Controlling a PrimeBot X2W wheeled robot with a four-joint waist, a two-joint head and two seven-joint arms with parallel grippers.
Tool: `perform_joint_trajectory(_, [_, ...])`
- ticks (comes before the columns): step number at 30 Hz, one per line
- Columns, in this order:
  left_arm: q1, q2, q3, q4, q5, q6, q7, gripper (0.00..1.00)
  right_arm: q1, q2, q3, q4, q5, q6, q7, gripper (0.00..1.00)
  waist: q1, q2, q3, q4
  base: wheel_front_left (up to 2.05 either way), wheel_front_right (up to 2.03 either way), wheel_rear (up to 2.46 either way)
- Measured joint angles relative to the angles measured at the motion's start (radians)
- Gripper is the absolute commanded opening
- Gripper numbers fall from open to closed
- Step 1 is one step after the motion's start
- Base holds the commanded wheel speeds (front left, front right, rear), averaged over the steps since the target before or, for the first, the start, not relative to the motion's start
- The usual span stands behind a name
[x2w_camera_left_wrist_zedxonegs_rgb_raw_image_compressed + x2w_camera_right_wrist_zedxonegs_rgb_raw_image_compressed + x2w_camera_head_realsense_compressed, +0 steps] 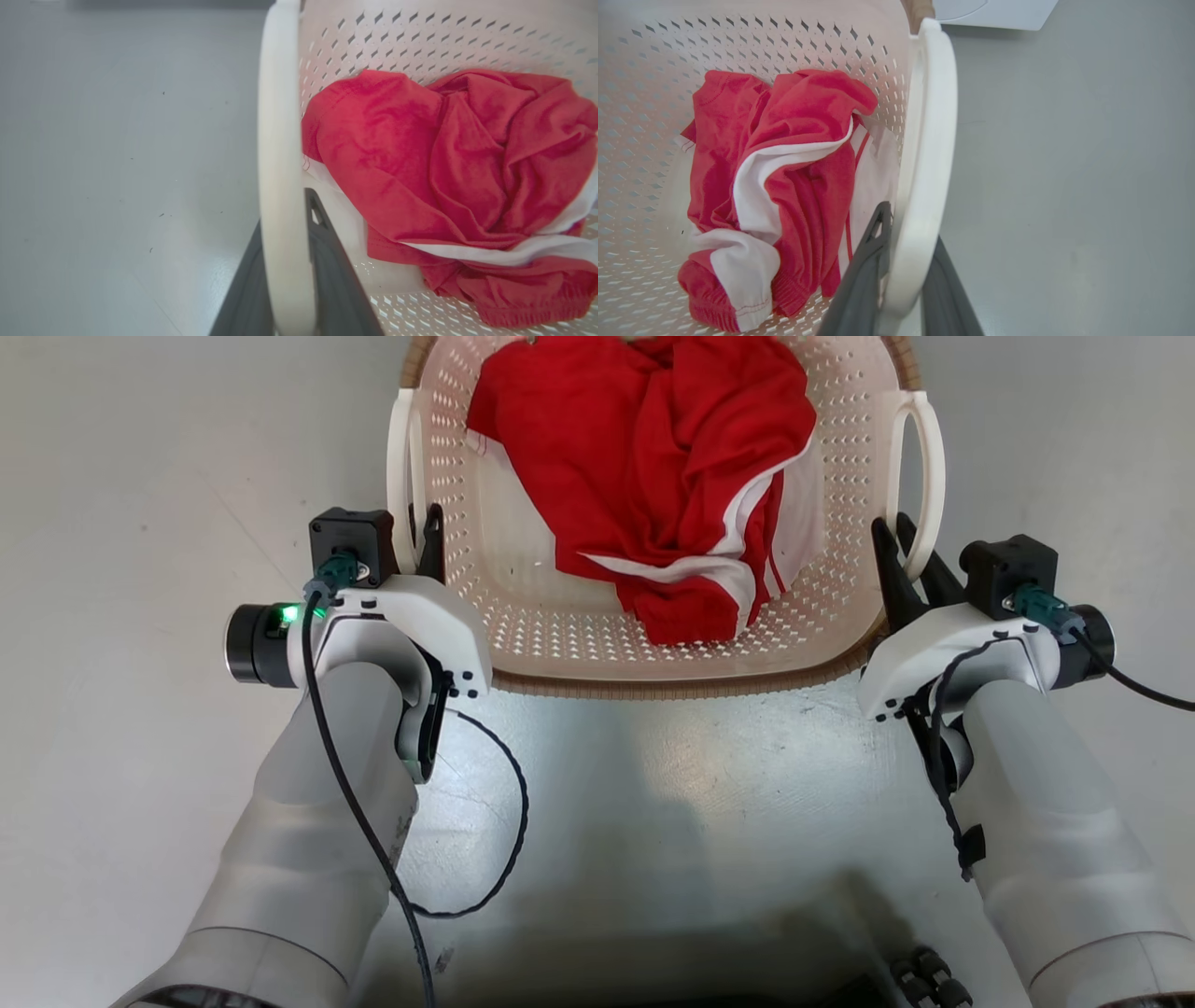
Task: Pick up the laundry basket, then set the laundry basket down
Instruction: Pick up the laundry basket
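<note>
The basket [653,677] sits in the upper middle of the head view, its near brown rim running between the two arms, with a crumpled red garment [653,476] lying loose on its bottom. Whether it rests on the grey floor [121,784] or already hangs just clear of it, I cannot tell.

The left gripper [417,537] is at the lower end of the left handle [403,467], at centre left of the frame. In the left wrist view the white loop [280,163] runs up between the dark fingers [329,266], one on each side and both against it, so the jaws are clamped on that handle. The right gripper [901,546] mirrors this at centre right on the right handle [922,467]. In the right wrist view the loop [924,163] is likewise pinched between the fingers [861,280].

Taking both loops at matching points seems meant to share the load evenly and keep the basket level, so the garment stays inside. Gripping low on each loop, near the robot, likely keeps the arms bent and close. An uneven lift would probably tip the basket towards one side.
</note>
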Motion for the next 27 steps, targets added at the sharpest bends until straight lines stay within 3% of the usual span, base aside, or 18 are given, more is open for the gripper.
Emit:
perform_joint_trajectory(11, [0.062, -0.003, -0.067, 0.079, -0.077, 0.000, 0.000, 0.00, 0.047, 0.002, 0.031, 0.096, 0.006, 0.000, 0.000, 0.00, 0.0000, 0.0000, -0.127, 0.007, 0.00, 0.00, 0.00])
perform_joint_trajectory(19, [0.163, -0.004, -0.128, 0.156, -0.169, 0.004, 0.000, 0.00, 0.100, 0.003, 0.176, 0.212, 0.114, 0.000, 0.001, 0.00, 0.0001, 0.0000, -0.290, 0.005, 0.00, 0.00, 0.00])
perform_joint_trajectory(27, [0.311, -0.003, -0.198, 0.197, -0.260, 0.003, 0.006, 0.00, 0.204, 0.003, 0.341, 0.243, 0.264, 0.000, 0.093, 0.00, 0.0000, 0.0000, -0.498, 0.001, 0.00, 0.00, 0.00])
